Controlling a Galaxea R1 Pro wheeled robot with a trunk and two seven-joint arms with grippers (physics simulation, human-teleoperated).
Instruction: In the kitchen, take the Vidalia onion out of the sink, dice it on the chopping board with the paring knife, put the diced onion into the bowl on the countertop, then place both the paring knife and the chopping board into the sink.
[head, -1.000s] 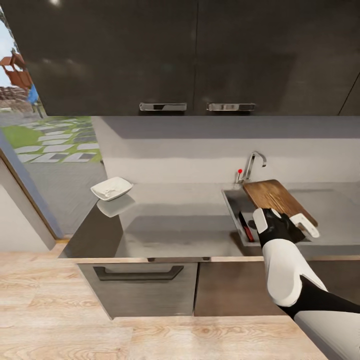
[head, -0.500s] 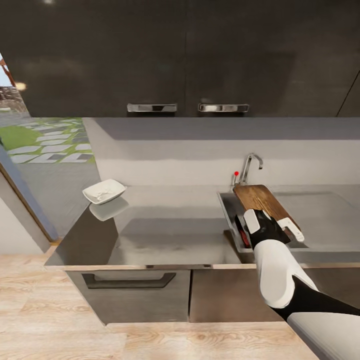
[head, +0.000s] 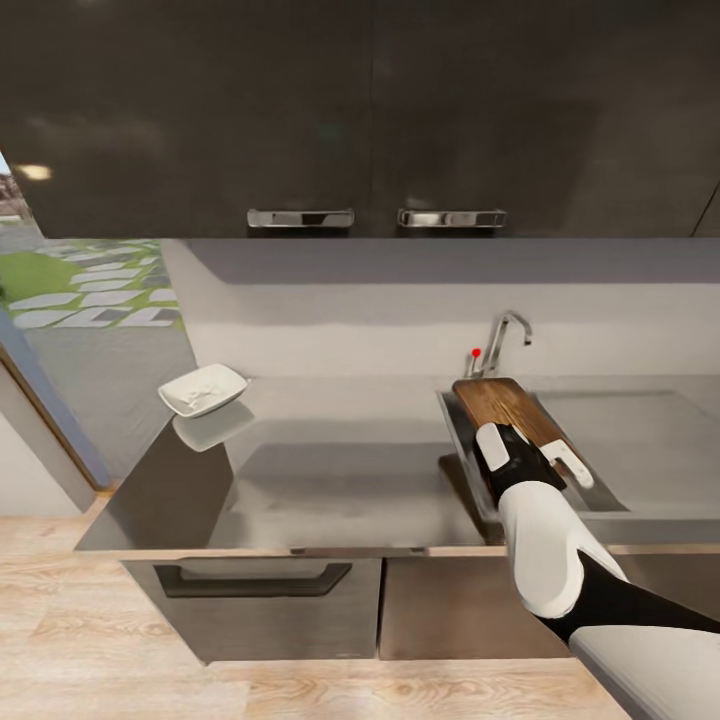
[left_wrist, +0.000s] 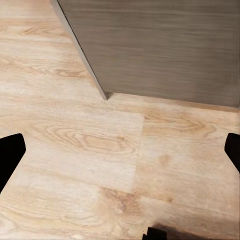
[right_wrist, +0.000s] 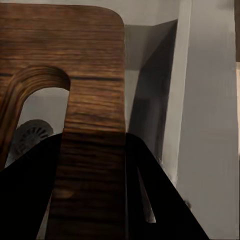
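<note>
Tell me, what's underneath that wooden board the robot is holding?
The sink basin lies below the chopping board; its round drain shows through the handle hole. Anything beneath the board itself stays covered.

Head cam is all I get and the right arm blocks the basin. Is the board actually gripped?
Observer: Yes. Right wrist view has the right gripper shut on the chopping board, its dark fingers on either side of the bar beside the handle cutout.
Operator: What's under the board?
Observer: The sink floor with its round drain, seen through the cutout.
Operator: Left arm?
Observer: The left gripper is open, aimed at the wooden floor beside a grey cabinet.
</note>
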